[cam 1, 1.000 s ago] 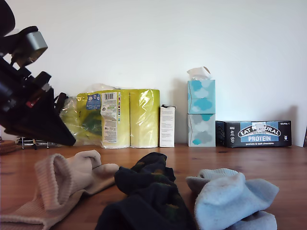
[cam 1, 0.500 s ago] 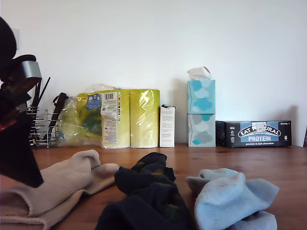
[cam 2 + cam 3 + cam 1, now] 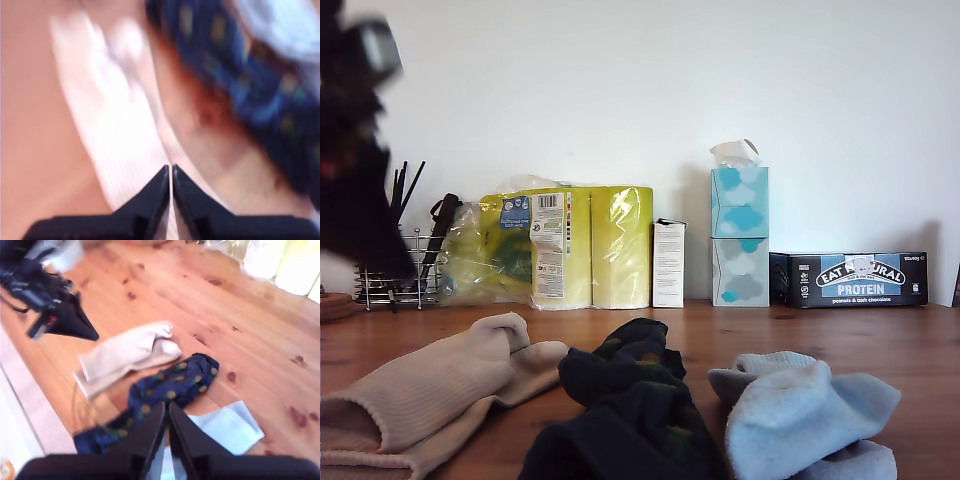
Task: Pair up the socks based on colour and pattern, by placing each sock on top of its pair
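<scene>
Lifting my first gripper (image 3: pixel 171 169), pinched closed and empty like my second gripper (image 3: pixel 167 407), clear of the ribbed beige fabric socks (image 3: pixel 430 395), now flat together, probably finishing that pair.

Home setting: pine table (image 3: pixel 880 350) against a white wall (image 3: pixel 620 90), household shopping lined up on it. Toilet roll pack (image 3: pixel 570 245), then tissue boxes (image 3: pixel 740 235) and snack bar box (image 3: pixel 855 278) past it toward the exterior view's right, wire utensil rack (image 3: pixel 400 285) on its other side.

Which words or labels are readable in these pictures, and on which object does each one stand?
"EAT NATURAL": dark box.
"PROTEIN": same box.
"peanuts & dark chocolate": same box, small print.
Label on the yellow pack: too small to read.
</scene>
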